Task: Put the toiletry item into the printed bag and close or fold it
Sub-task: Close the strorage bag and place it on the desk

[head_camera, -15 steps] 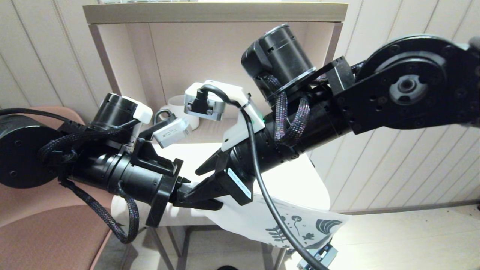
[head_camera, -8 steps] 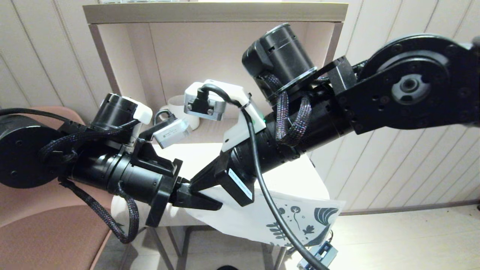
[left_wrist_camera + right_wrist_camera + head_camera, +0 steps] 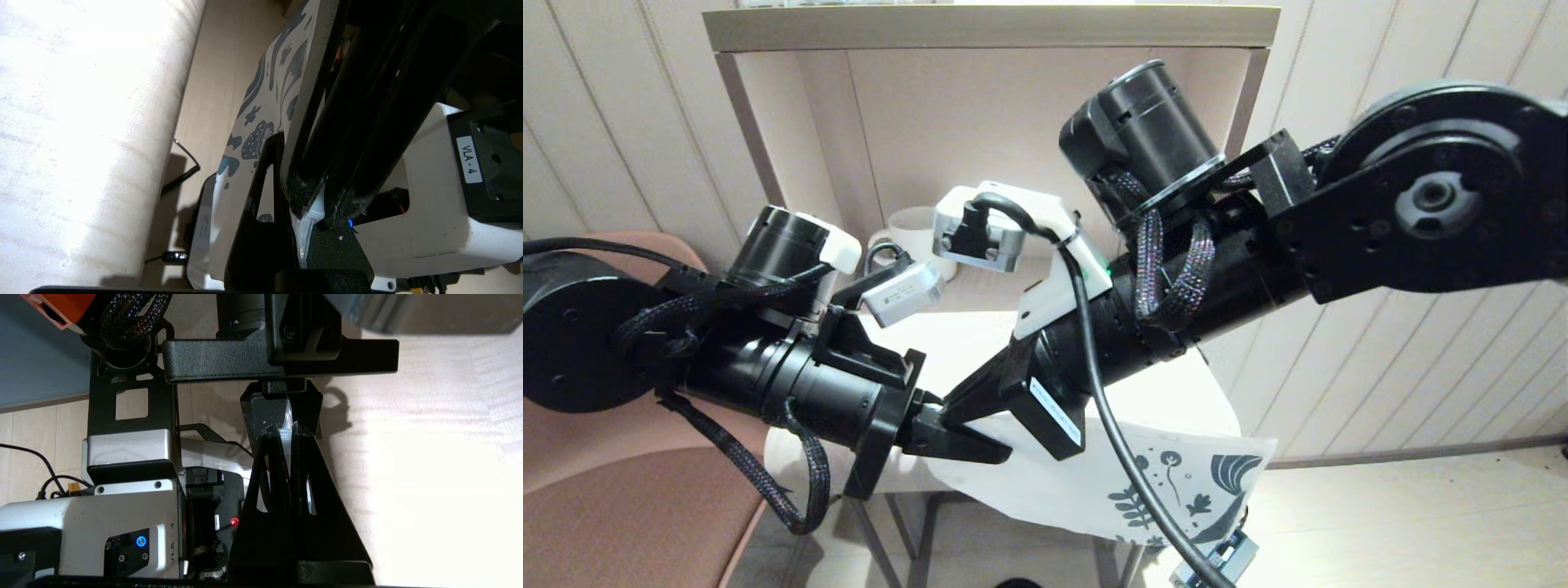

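The printed bag (image 3: 1176, 482) is a white plastic pouch with dark teal leaf prints, hanging past the table's front edge. My left gripper (image 3: 1001, 449) is shut on its plain top edge, coming in from the left. My right gripper (image 3: 949, 403) reaches down from the upper right and is shut on the same edge, right beside the left fingers. In the left wrist view the bag (image 3: 265, 102) runs away from my left gripper (image 3: 301, 234). The right wrist view shows my right gripper (image 3: 286, 435) pinching a clear strip of bag (image 3: 287, 416). The toiletry item is hidden.
A white ribbed mug (image 3: 913, 233) stands at the back of the small white table (image 3: 1176, 384), under a wooden shelf (image 3: 988, 28). A pink-brown chair (image 3: 621, 506) is at the left. Bare floor lies at the lower right.
My right gripper has gone from spread fingers to shut on the bag's edge. My right arm has shifted slightly right and down.
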You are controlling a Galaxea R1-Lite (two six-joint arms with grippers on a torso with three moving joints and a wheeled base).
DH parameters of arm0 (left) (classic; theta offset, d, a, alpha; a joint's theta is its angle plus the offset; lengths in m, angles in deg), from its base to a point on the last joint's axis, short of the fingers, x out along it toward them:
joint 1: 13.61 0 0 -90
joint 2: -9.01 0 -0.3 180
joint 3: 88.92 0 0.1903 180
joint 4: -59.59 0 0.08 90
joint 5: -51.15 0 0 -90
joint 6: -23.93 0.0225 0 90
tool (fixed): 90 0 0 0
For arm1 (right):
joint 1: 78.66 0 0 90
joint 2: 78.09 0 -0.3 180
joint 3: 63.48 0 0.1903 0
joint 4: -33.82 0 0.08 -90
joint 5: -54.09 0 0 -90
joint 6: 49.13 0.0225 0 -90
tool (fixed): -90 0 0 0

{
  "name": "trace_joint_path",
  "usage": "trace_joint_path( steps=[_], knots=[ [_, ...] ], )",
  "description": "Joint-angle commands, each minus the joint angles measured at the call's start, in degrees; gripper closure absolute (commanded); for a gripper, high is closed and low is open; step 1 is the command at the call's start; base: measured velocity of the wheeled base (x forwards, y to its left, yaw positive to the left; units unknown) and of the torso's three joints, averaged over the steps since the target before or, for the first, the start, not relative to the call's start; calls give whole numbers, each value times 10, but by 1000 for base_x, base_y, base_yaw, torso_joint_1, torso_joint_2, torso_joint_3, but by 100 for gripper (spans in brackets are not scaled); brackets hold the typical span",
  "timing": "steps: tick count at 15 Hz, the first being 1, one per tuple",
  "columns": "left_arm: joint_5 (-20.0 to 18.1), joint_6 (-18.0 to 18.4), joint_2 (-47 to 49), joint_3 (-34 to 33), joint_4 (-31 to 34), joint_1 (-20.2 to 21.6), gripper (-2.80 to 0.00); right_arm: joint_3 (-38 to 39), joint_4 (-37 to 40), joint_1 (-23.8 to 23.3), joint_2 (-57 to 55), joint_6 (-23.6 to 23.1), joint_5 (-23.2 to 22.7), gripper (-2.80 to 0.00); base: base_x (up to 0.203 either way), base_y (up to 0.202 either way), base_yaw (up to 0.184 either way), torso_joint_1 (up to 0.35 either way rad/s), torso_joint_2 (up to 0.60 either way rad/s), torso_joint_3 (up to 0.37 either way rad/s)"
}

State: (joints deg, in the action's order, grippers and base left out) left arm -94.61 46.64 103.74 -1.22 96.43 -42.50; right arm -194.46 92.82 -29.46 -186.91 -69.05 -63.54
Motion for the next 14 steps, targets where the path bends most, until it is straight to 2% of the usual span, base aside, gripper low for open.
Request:
trace_joint_path(
  steps=[1,7,14],
  knots=[
    [-3,1,-1,-1,1,1,0,15,4,-2,19,-1,-1,0,0,0,0,0,0,0],
    [-3,1,-1,-1,1,1,0,50,0,-23,41,-2,0,0,0,0,0,0,0,0],
    [-3,1,0,-1,1,1,0,119,-1,-70,104,-2,-4,0,0,0,0,0,0,0]
  ],
)
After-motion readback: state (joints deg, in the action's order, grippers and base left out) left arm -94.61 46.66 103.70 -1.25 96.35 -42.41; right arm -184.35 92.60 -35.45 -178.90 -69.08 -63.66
